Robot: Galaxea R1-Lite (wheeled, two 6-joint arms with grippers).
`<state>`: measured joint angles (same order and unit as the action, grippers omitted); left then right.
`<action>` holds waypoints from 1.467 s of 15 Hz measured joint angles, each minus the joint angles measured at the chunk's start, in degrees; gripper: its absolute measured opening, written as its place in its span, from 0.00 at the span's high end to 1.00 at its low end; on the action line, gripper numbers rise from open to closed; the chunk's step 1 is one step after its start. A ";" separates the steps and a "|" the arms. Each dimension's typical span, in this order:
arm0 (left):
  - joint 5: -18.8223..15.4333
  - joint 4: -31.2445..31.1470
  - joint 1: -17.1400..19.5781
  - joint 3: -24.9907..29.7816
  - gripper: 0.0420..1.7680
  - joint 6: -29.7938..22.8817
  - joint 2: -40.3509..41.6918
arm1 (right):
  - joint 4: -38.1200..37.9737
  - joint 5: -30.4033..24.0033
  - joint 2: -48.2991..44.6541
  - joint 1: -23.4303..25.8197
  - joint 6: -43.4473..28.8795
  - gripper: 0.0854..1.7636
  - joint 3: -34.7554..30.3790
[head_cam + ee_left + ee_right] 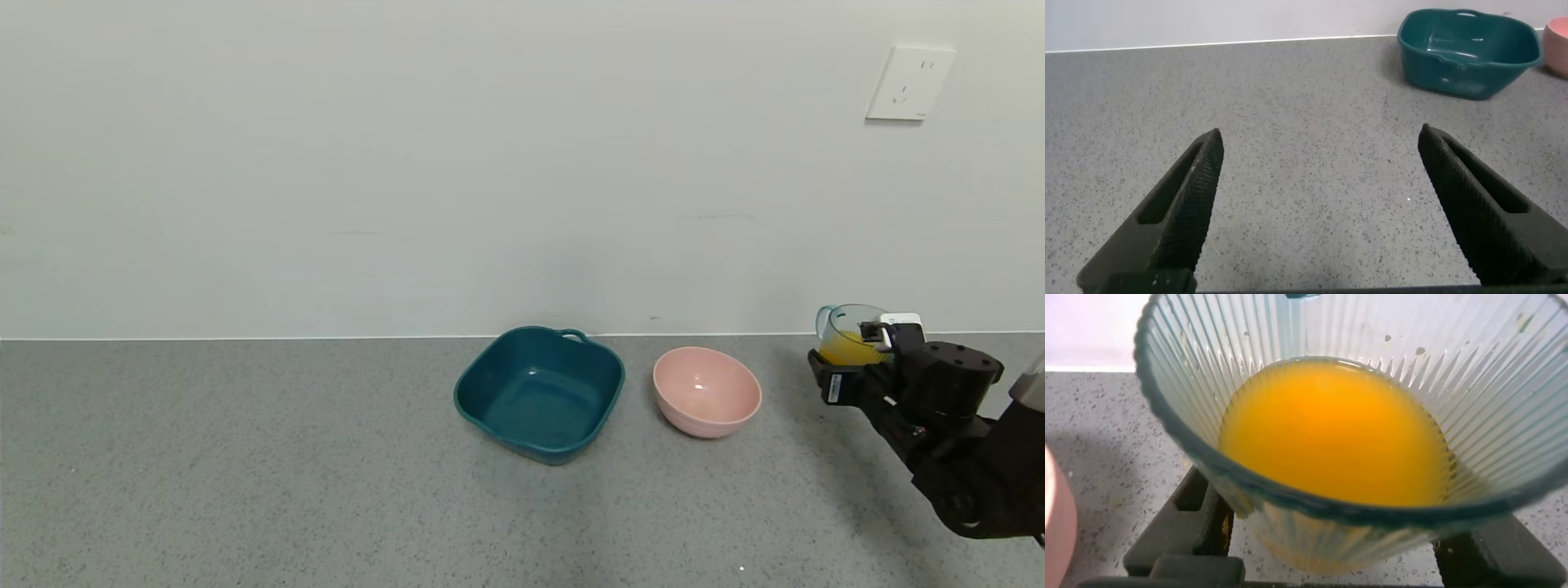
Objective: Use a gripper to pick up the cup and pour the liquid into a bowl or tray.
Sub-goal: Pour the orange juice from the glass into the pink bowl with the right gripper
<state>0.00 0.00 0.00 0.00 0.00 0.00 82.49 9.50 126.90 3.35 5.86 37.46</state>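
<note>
My right gripper (849, 363) is shut on the translucent blue-grey cup (849, 331) at the far right of the counter, near the wall, and holds it upright. The cup fills the right wrist view (1208, 400), and the orange-yellow liquid (1331, 429) lies level in it. One black finger (1192, 518) shows on each side of the cup's base. The pale pink bowl (706, 392) stands empty to the left of the cup, apart from it. My left gripper (1319, 184) is open and empty over bare counter, out of the head view.
A dark teal square basin (540, 390) with a handle stands left of the pink bowl, empty; it also shows in the left wrist view (1468, 41). The white wall runs along the counter's back edge, with a socket (909, 83) above the cup.
</note>
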 joint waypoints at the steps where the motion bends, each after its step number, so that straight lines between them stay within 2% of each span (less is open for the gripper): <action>1: 0.00 0.00 0.00 0.00 0.03 0.00 0.00 | -0.68 0.01 -0.59 -0.24 0.74 0.25 0.00; 15: 0.00 0.00 0.00 0.00 0.03 0.00 0.00 | -1.88 -3.30 -2.97 -1.40 16.32 0.25 -0.41; 22: 0.00 0.00 0.00 0.00 0.03 0.00 0.00 | -1.77 -4.75 -2.97 -4.53 23.80 0.25 -2.22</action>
<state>0.00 0.00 0.00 0.00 0.00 0.00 80.73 4.74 123.93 -1.18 29.66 35.24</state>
